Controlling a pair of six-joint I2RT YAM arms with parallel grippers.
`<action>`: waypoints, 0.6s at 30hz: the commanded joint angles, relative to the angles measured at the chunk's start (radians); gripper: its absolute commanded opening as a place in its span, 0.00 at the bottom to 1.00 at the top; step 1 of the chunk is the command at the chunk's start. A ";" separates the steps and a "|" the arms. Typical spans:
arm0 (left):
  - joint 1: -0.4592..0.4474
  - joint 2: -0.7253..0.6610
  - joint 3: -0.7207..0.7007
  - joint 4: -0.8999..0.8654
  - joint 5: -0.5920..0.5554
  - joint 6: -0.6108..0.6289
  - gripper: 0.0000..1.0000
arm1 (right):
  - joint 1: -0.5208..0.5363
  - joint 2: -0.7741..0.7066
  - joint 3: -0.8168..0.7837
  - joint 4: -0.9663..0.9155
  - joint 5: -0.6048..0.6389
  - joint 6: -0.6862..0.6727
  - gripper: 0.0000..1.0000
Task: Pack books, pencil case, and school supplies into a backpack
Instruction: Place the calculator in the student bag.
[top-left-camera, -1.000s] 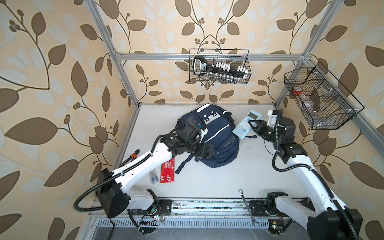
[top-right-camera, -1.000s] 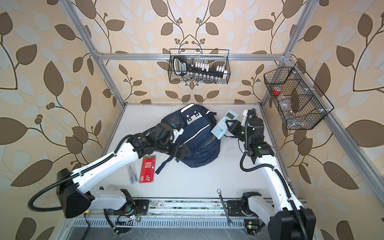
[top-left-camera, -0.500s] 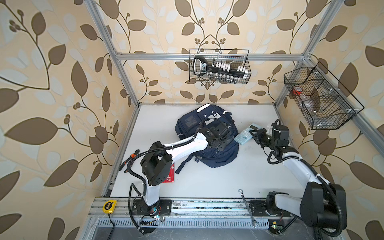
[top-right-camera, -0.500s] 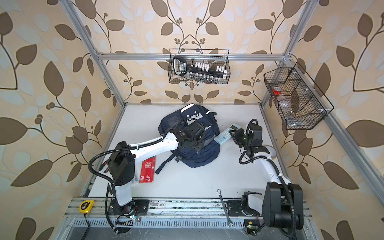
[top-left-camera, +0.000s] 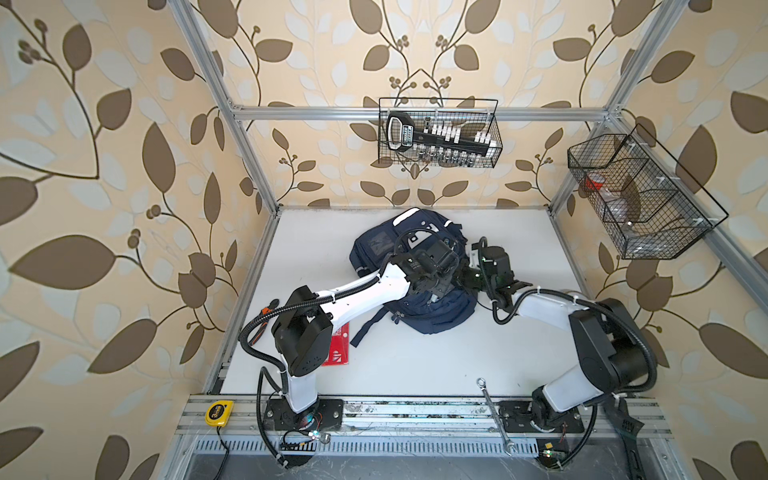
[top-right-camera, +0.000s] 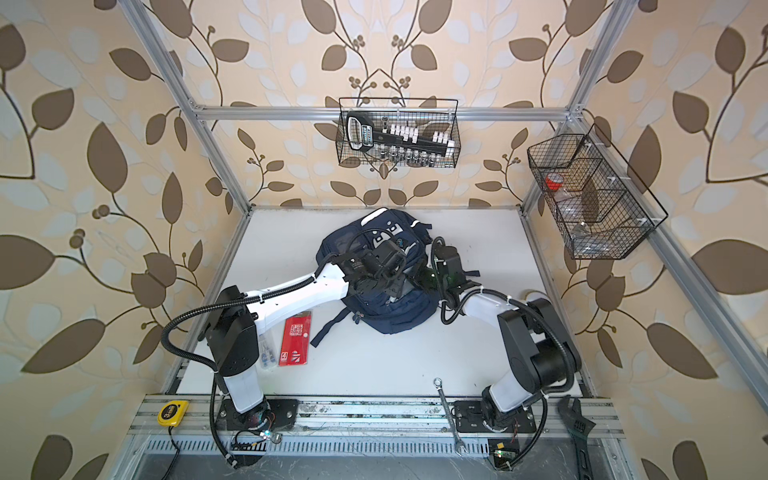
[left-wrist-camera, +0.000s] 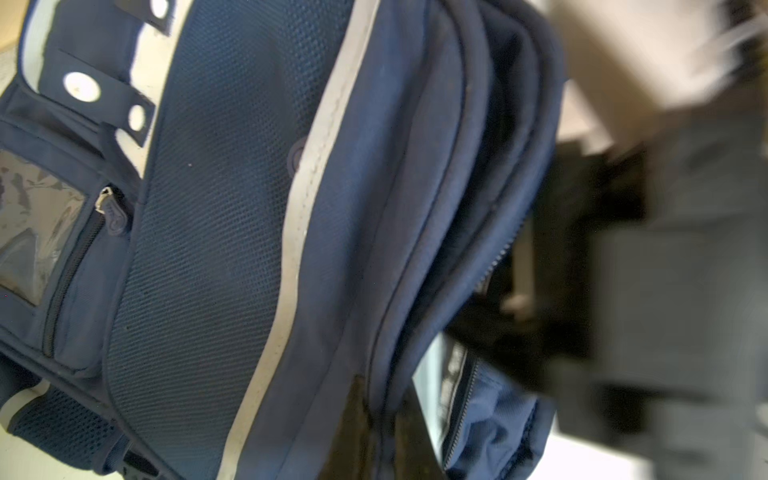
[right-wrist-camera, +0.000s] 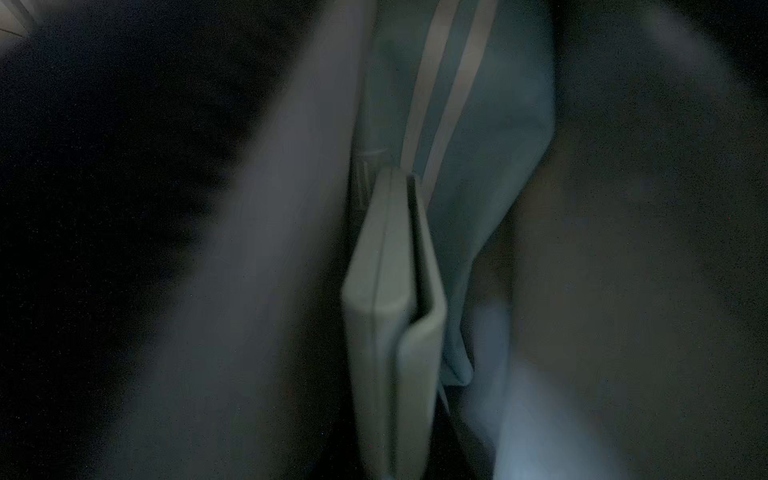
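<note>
our left claw (left-wrist-camera: 380, 432) is pinched tight on the mouth edge of the backpack (top-left-camera: 440, 316); we should hold that flap high. the calculator (right-wrist-camera: 390, 316) sits edge-on inside, beside the pencil case (right-wrist-camera: 478, 187). the right claw (top-left-camera: 467, 276) is nearly shut, holding it; let go only once it's seated deep.

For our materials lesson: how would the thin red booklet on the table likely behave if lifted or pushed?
The red booklet looks very thin, so it would probably sag when lifted. Lying flat on the table, it should slide rather than tip.
</note>
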 joint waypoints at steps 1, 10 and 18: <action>-0.001 -0.052 0.062 0.067 0.036 -0.038 0.00 | 0.023 0.008 0.013 0.014 -0.038 -0.008 0.41; 0.022 -0.040 0.021 0.064 0.057 -0.082 0.00 | -0.127 -0.501 -0.069 -0.431 0.198 -0.286 0.80; 0.025 -0.105 0.018 0.003 0.086 -0.131 0.46 | 0.125 -0.694 -0.158 -0.496 0.308 -0.360 0.44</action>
